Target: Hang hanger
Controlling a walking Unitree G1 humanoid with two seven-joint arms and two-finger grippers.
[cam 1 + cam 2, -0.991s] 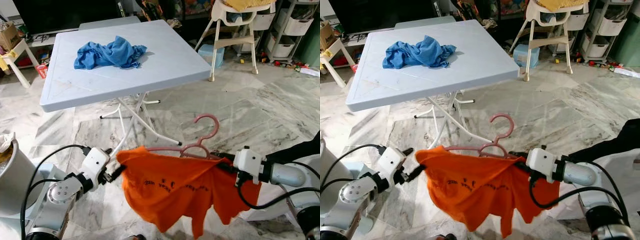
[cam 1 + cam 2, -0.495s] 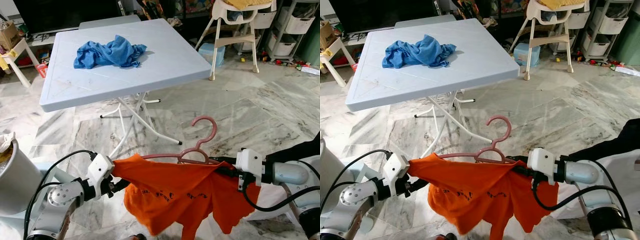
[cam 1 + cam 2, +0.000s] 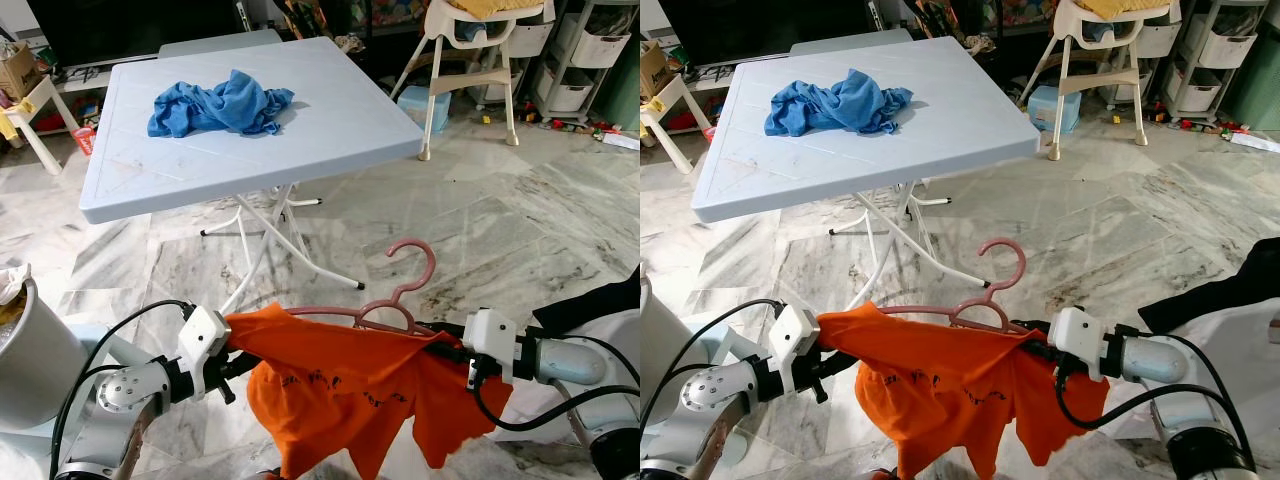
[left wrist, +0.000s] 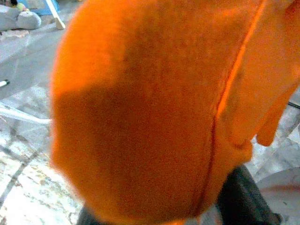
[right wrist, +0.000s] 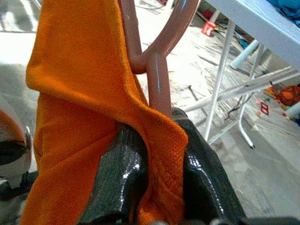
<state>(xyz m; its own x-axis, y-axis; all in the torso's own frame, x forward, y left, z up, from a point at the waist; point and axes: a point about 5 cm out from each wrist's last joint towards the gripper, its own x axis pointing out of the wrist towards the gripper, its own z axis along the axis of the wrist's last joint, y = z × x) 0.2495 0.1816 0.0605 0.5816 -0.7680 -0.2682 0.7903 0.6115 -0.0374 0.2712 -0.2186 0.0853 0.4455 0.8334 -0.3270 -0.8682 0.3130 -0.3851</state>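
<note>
An orange shirt [image 3: 350, 385] hangs draped over a pink hanger [image 3: 400, 295], stretched between my two grippers low above the floor. The hanger's hook [image 3: 1005, 262] stands up above the shirt's neck. My left gripper [image 3: 232, 362] is open at the shirt's left shoulder, and orange cloth [image 4: 150, 108] covers its wrist view. My right gripper [image 3: 445, 345] is shut on the right shoulder. In the right wrist view its fingers [image 5: 122, 173] pinch a fold of cloth just below the hanger's stem [image 5: 157, 79].
A white folding table [image 3: 330, 120] with a blue cloth [image 3: 220, 105] on it stands ahead, its metal legs [image 3: 265, 235] close behind the hanger. A high chair [image 3: 470, 50] is at the back right, a white bucket [image 3: 25, 350] at my left, dark cloth [image 3: 600, 300] at my right.
The left gripper has moved slightly inward. The shirt now lies flatter along the hanger, and the right gripper has sunk a little.
</note>
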